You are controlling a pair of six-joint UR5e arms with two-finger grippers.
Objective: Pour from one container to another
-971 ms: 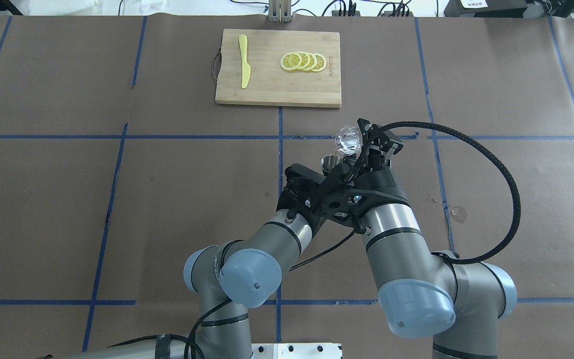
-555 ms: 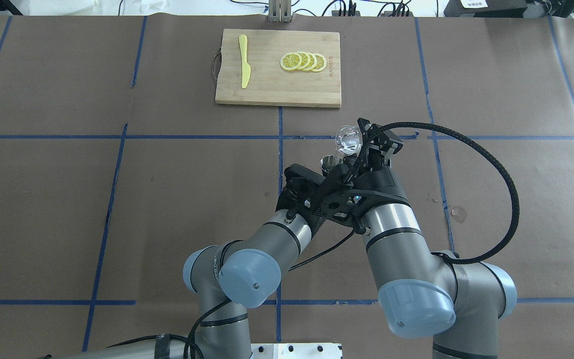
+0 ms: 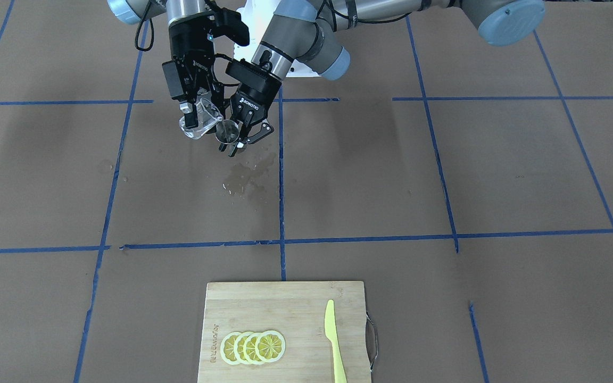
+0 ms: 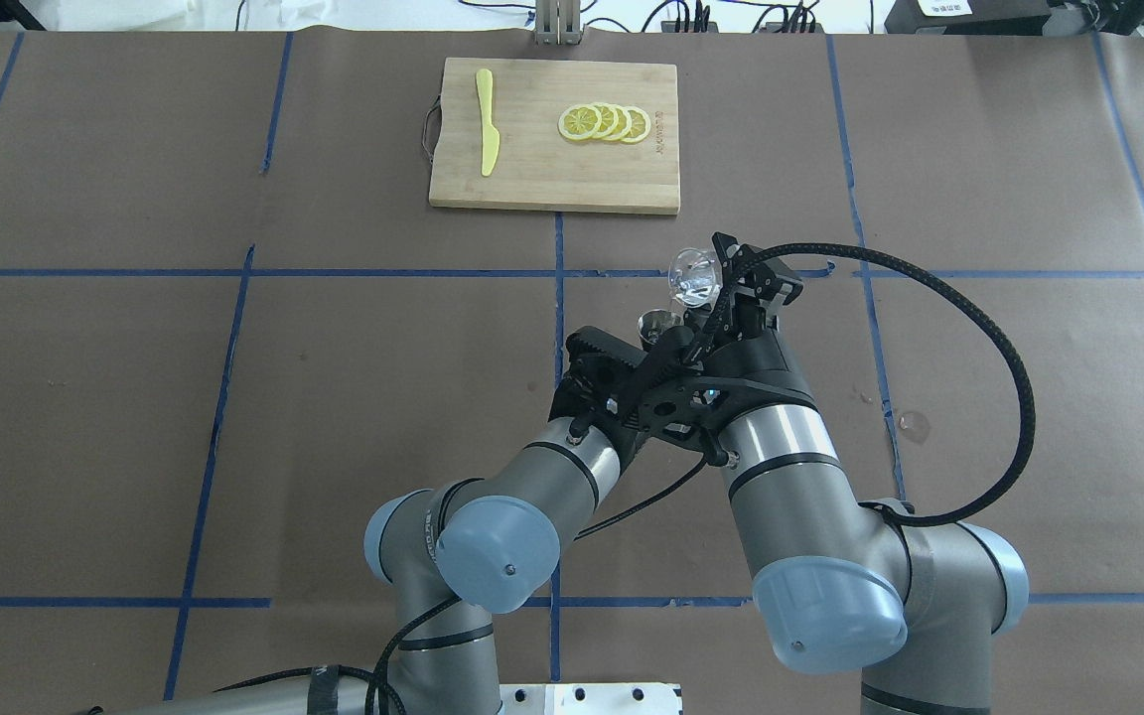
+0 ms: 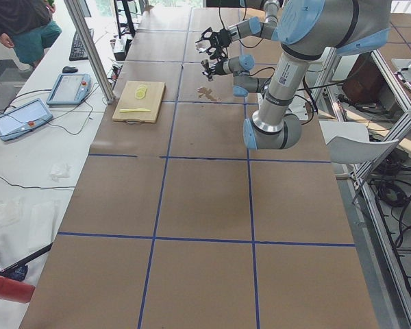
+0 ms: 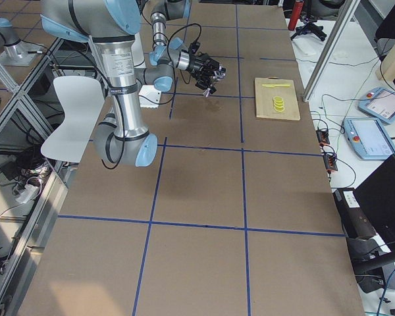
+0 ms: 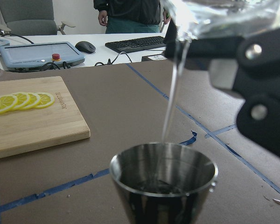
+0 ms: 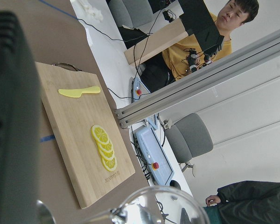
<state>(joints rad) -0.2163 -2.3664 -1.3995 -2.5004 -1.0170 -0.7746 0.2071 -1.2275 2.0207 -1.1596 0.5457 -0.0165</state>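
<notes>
Glass cup, prob. fragile & slick, is being clamped by its wall in right pincer, pouring; stiff steel jigger is being gripped below bowl by left pincer.

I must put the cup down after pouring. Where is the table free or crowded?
Free: the bare paper left of the cutting board and left arm; also right of the right arm's cable. Crowded: the centre, where the right gripper holds the glass cup over the jigger in the left gripper, above a wet patch.
</notes>
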